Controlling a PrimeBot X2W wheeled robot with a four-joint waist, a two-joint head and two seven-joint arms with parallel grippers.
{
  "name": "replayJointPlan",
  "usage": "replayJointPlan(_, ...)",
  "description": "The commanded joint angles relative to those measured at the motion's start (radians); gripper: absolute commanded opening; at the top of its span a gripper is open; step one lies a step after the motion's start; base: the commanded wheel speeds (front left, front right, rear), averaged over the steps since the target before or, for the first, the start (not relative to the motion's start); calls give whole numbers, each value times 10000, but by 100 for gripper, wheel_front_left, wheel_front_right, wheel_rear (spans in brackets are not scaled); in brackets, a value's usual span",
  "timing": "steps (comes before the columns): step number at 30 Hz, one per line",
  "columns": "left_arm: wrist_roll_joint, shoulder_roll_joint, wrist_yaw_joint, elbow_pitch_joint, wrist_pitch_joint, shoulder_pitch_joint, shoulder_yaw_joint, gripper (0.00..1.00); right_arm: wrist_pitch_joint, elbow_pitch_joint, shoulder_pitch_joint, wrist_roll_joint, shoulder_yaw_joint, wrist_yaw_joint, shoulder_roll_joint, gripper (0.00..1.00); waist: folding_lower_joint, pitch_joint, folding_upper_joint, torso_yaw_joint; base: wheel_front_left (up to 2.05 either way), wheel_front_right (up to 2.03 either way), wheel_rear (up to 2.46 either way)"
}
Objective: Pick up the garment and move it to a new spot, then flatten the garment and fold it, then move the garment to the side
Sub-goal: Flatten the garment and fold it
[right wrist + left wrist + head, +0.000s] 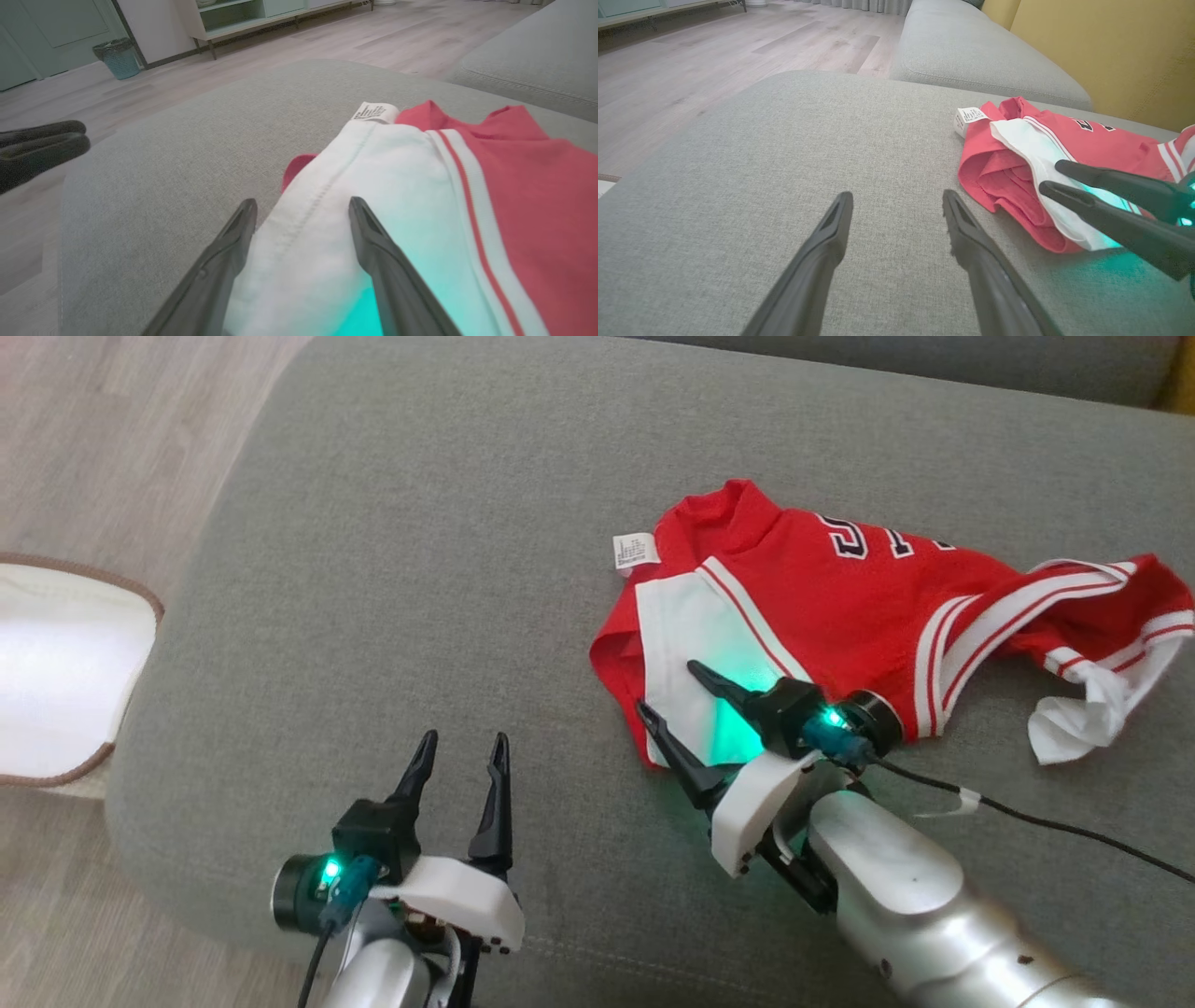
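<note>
Right hand [670, 689]: fingers apart, straddling white panel of jersey [840, 607], nothing clamped. Left hand [465, 739]: fingers apart, empty, over bare sofa [420, 569] just beside. Jersey lies rumpled on sofa, right of middle, right end bunched. Flattening looks next: pinch near hem with both hands, draw apart evenly, keep cloth low on cushion.

Grey sofa cushion [448, 523] with crumpled red-and-white garment [840, 607] on top
</note>
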Motion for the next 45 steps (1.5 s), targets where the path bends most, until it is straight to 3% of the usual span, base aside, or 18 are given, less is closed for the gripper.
replayJointPlan(1, -46, 45, 62, -301, -122, -437, 278, 100, -145, -198, -121, -67, 7, 65, 206, 100, 0, 25, 0, 35, 0, 0, 0)
replayJointPlan(6, -62, 45, 96, -325, -122, -448, 262, 100, -161, 200, -267, -847, -243, 65, 254, 100, 0, 80, 0, 108, 0, 0, 0)
replayJointPlan(7, -73, 45, 101, -327, -122, -446, 255, 100, -162, 325, -299, -1028, -306, 65, 259, 71, 0, 103, 0, 111, 0, 0, 0)
replayJointPlan(8, -85, 45, 90, -312, -122, -450, 228, 100, -141, 447, -314, -1163, -374, 65, 263, 2, 0, 125, 0, 118, 0, 0, 0)
replayJointPlan(9, -102, 45, 77, -292, -122, -459, 193, 100, -84, 496, -294, -1221, -397, 65, 265, 0, 0, 140, 0, 124, 0, 0, 0)
replayJointPlan(21, -147, 45, 73, -245, -122, -417, 147, 100, -158, 37, -182, -1423, -1180, 65, 270, 0, 0, -27, 0, -249, 0, 0, 0)
replayJointPlan(23, -141, 45, 60, -250, -122, -433, 144, 100, -169, -171, -7, -1537, -1019, 65, 251, 100, 0, -86, 0, -320, 0, 0, 0)
replayJointPlan(31, -128, 45, 3, -262, -122, -347, 93, 100, -177, -1025, 879, -1894, 226, 65, -366, 100, 0, -240, 0, -446, 0, 0, 0)
replayJointPlan(45, -141, 45, -10, -244, -122, -212, 139, 100, -169, -724, 899, -3257, -139, 65, -280, 100, 0, -277, 0, -280, 0, 0, 0)
